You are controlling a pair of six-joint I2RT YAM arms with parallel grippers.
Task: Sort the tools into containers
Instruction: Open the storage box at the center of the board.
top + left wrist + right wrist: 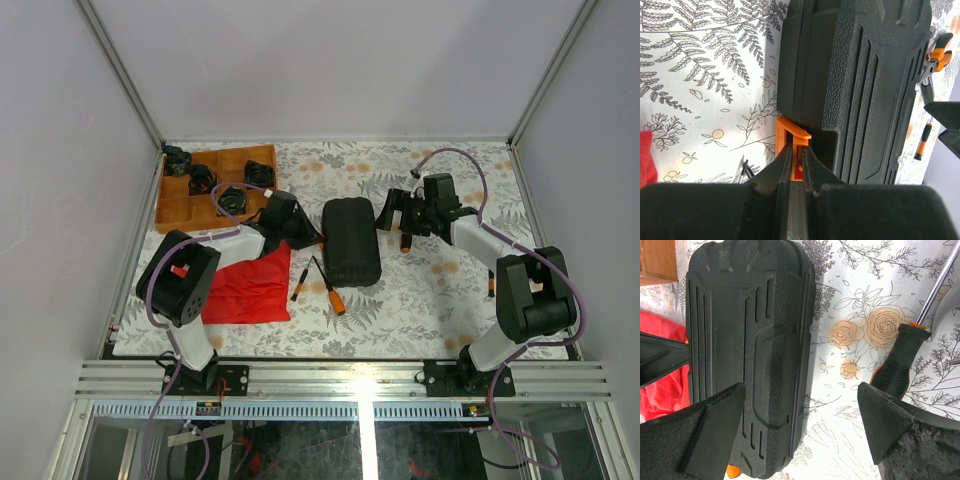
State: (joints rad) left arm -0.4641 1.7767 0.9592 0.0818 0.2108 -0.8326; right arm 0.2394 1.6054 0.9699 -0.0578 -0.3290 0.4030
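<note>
Flanking the black case (351,241), left end effector (798,155) pinches its orange latch (792,137) while right end effector (800,395) gapes wide.

One case (351,240), one tray (178,212), one cloth (250,290).

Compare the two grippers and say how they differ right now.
The left gripper is shut, pinching the orange latch of the black case. The right gripper is wide open and holds nothing. The left gripper is at the case's left side in the top view, while the right gripper is at its right side, near a screwdriver. Both are close to the closed case.
</note>
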